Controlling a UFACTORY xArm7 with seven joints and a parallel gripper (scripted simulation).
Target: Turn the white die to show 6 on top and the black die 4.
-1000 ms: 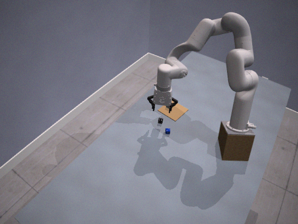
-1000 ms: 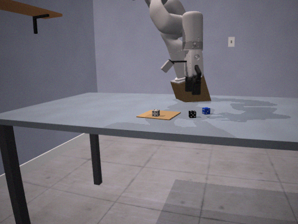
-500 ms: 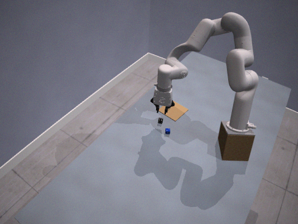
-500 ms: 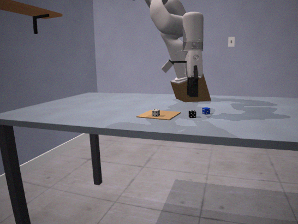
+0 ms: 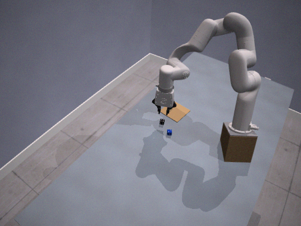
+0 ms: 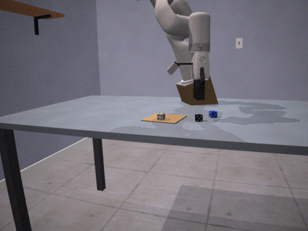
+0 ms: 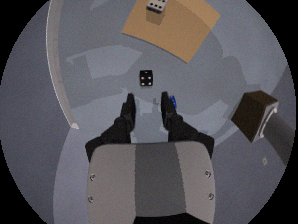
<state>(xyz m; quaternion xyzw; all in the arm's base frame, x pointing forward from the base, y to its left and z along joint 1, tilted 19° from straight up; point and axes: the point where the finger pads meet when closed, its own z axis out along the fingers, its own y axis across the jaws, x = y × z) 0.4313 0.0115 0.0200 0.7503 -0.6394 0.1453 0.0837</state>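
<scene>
Tabletop (image 5: 110, 179) (image 6: 70, 112) (image 7: 110, 87): grey-blue, dark-legged, carrying all items below. Mat (image 5: 180, 111) (image 6: 146, 120) (image 7: 175, 37): one, square, tan, lying flat, left of the other two dice. White die (image 6: 161, 116) (image 7: 157, 5): one, dark-pipped, resting on the mat, apart from its edges; out of sight in the top view. Black die (image 5: 162, 121) (image 6: 198, 117) (image 7: 146, 78): one, white-pipped, on the tabletop just right of the mat, off it. Upper faces of both: too small to number with certainty. Blue die (image 5: 169, 132) (image 6: 212, 114) (image 7: 172, 98): one, pale-pipped, on the tabletop, right of the black die and slightly farther, not touching it; partly behind a finger in the wrist view. Tool (image 5: 163, 113) (image 6: 199, 98) (image 7: 147, 100): black-fingered, pointing down, raised clear of the tabletop, parted a little under halfway, nothing in its grasp. Base block (image 5: 238, 149) (image 6: 211, 97) (image 7: 245, 110): one, brown, beneath the arm's foot, farther still. Light switch (image 6: 239, 43): one, white, on the far wall, to the right.

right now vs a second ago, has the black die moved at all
No, not visibly. In the exterior view the black die sits in the same spot on the table, just beside the tan mat.
</scene>
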